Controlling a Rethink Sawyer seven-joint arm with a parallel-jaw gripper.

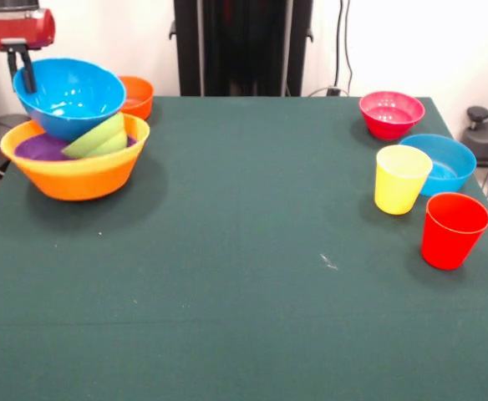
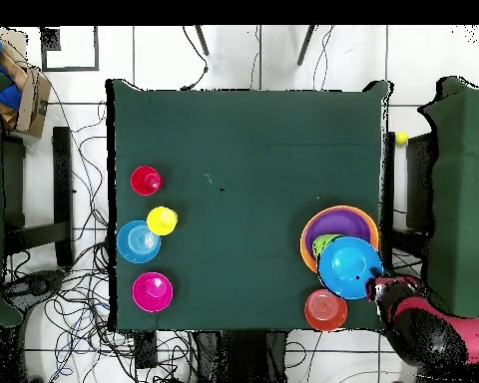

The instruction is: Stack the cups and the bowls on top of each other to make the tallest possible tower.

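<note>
The gripper holds the rim of a blue bowl, fingers closed on it. This bowl sits tilted on the tower near one corner of the table, over a green bowl and a purple bowl. A small orange bowl is just behind. At the opposite edge stand the yellow cup, red cup, second blue bowl and pink bowl.

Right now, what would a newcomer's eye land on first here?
The tilted blue bowl, perched on the tower at the table's corner with the hand at its rim. A green bowl lies askew under it. Across the table stand the yellow cup and red cup.
</note>
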